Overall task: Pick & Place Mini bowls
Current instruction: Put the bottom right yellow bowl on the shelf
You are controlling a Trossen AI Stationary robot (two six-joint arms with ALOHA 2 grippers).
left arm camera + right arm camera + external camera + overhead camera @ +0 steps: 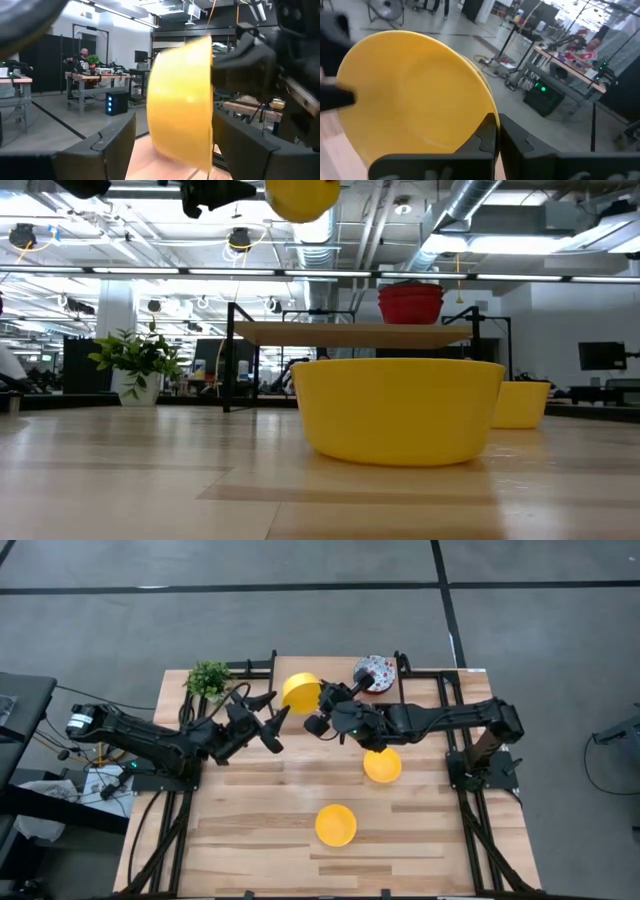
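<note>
A plain yellow mini bowl (300,692) is held in the air on its side above the table's far middle, and it shows at the top of the low view (300,195). My right gripper (320,706) is shut on it. My left gripper (272,720) is open just to the bowl's left. In the left wrist view its fingers stand on either side of the bowl (180,100) without touching it. Two more yellow bowls (381,765) (336,825) rest upright on their bases on the table. Floral bowls (375,672) sit stacked on a raised shelf at the far edge. My right gripper (497,140) pinches the yellow bowl by its rim (490,107), one finger (485,135) inside the hollow and one outside. It comes level from the table's right. The bowl is lifted clear and tipped on its side, its opening facing right, toward the gripper.
A small potted plant (208,678) stands at the table's far left corner. A black frame with a wooden shelf (350,332) spans the far edge. A person sits at a bench far off in the room (82,60).
</note>
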